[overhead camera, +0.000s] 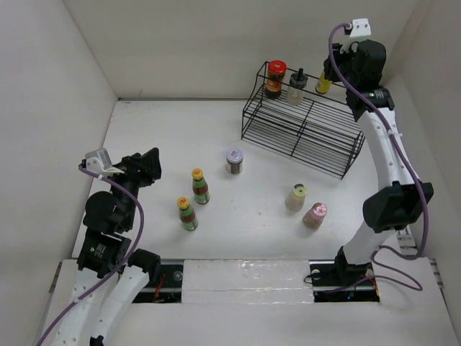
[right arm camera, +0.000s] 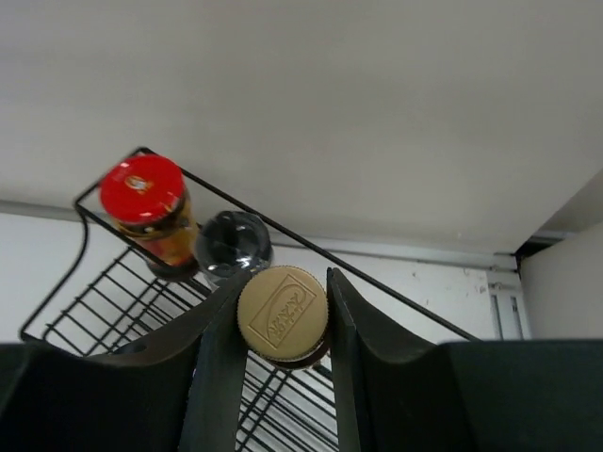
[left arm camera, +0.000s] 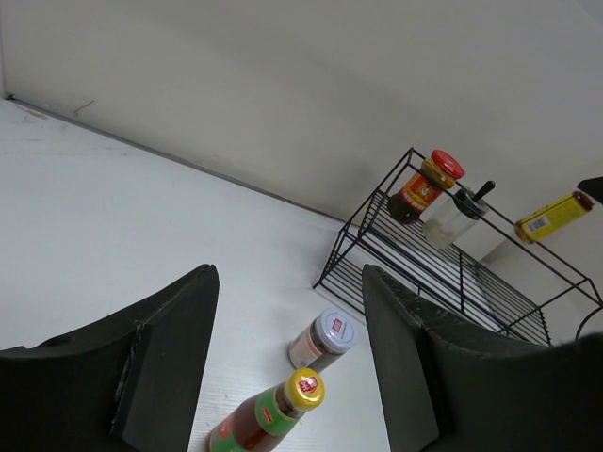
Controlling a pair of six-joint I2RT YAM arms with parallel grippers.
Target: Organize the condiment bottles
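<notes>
My right gripper [overhead camera: 337, 72] [right arm camera: 283, 284] is shut on the brownish cap [right arm camera: 282, 315] of a yellow bottle [overhead camera: 325, 81] [left arm camera: 551, 217]. The bottle is tilted just above the top shelf of the black wire rack [overhead camera: 302, 130]. A red-lidded jar [overhead camera: 275, 78] [right arm camera: 146, 202] and a black-capped clear bottle [overhead camera: 296, 90] [right arm camera: 234, 247] stand on that shelf. My left gripper [overhead camera: 149, 167] [left arm camera: 289, 278] hangs open and empty at the left. Beyond its fingers are a yellow-capped red-green bottle [left arm camera: 273, 419] [overhead camera: 199, 186] and a purple-lidded jar [left arm camera: 322, 339] [overhead camera: 234, 160]. A second red-green bottle [overhead camera: 187, 213] stands nearer.
A cream bottle [overhead camera: 296, 197] and a pink-capped bottle [overhead camera: 315, 215] stand on the white table [overhead camera: 158, 137] in front of the rack. White walls close the table in on the left, back and right. The rack's lower shelf [overhead camera: 288, 140] holds nothing.
</notes>
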